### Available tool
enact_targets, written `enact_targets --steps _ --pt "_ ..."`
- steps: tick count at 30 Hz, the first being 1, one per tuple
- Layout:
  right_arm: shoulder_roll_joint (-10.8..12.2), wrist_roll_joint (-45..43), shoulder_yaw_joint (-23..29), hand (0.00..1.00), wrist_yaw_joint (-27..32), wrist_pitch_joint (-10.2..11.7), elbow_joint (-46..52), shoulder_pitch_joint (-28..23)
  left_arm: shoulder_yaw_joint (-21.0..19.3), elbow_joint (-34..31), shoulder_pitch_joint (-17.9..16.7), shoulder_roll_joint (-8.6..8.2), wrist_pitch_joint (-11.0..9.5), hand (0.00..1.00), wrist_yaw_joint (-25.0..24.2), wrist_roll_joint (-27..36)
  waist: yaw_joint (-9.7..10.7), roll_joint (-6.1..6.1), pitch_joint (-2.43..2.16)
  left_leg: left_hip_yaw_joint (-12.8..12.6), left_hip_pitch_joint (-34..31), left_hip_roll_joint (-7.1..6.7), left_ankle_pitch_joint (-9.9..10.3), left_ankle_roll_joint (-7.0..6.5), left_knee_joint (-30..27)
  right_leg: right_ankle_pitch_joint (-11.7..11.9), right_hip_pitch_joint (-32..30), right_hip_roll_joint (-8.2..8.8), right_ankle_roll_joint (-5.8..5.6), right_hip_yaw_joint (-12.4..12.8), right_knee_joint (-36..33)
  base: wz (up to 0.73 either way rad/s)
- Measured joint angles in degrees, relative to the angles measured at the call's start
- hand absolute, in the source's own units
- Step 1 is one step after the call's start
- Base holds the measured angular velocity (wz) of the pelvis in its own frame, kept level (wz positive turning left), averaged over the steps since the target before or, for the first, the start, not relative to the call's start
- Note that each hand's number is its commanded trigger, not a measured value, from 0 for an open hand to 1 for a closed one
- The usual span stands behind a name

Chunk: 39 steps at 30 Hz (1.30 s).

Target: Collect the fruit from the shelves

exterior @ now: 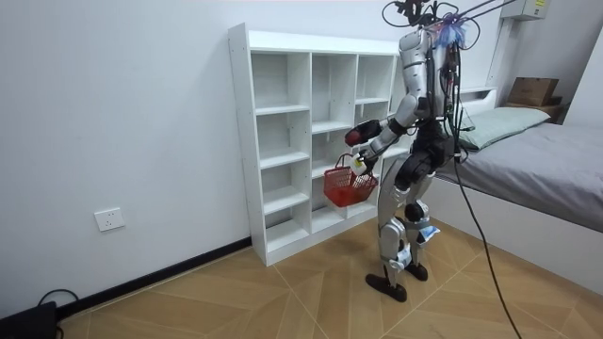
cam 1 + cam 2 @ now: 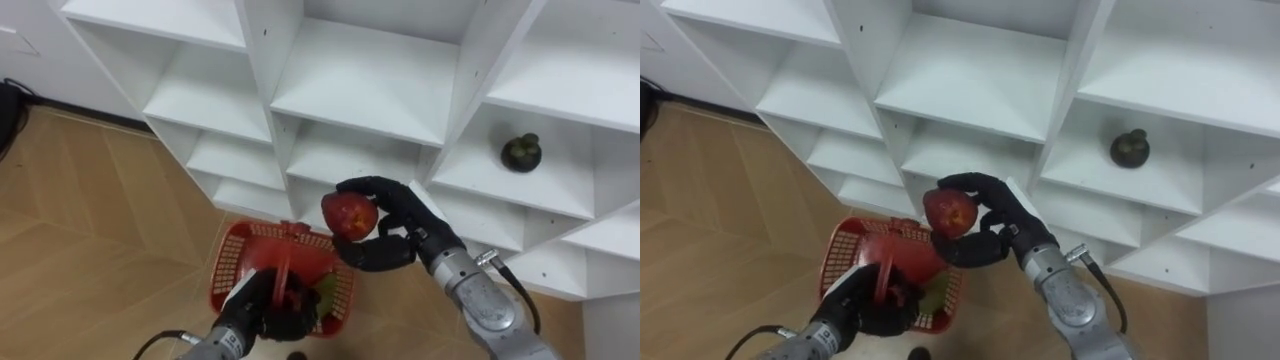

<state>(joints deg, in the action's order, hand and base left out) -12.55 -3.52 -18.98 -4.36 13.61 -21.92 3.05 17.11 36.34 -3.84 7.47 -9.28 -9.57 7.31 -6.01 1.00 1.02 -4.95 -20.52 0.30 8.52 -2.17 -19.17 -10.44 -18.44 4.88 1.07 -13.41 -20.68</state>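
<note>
basket contents partly hidden behind left hand; shelf fruit kind unclear

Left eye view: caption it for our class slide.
Right hand holds red fruit over the red basket in the left hand; dark fruit sits on the shelf.

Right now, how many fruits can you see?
3. A red apple in the right robot hand, a dark fruit on a closet shelf, and what looks like a greenish one in the red basket; more may hide there.
</note>
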Motion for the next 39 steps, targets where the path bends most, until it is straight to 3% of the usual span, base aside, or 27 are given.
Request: enact_targets --steps 9,15,23,39 --pt "0.2 -1.5 -0.1 1.00 -1.7 -1.2 -0.4 -0.6 0.0 -0.5 0.1 -0.05 0.0 1.00 0.0 0.0 0.0 -0.05 -0.02 -0.2 -0.1 0.06 0.0 0.00 -0.2 0.0 0.0 -0.13 0.00 -0.3 0.3 0.00" --pt "0.3 -2.3 -0.3 1.00 -3.4 -1.2 -0.7 -2.3 -0.1 -2.0 0.4 0.16 0.0 1.00 -0.1 2.1 0.1 -0.47 -0.29 -0.1 -0.6 0.28 0.0 0.01 -0.1 0.3 0.1 -0.16 0.11 -0.6 0.9 0.01" --pt "0.2 -5.2 -0.6 1.00 -4.6 -2.6 -2.1 -2.5 -0.1 -2.6 0.5 0.19 0.0 1.00 -0.1 2.1 1.1 -0.44 -0.27 -0.1 -0.9 0.28 0.0 0.03 -0.1 0.3 0.0 -0.17 0.10 -0.7 1.1 0.01" --pt "0.5 -5.6 -0.5 1.00 -5.8 -2.8 -2.1 -2.6 -0.1 -5.4 0.5 0.58 -0.6 1.00 -0.1 2.1 1.0 0.08 -0.19 -0.1 -1.0 0.58 0.0 0.03 0.0 0.8 0.1 -0.79 0.11 -0.4 2.1 0.00"
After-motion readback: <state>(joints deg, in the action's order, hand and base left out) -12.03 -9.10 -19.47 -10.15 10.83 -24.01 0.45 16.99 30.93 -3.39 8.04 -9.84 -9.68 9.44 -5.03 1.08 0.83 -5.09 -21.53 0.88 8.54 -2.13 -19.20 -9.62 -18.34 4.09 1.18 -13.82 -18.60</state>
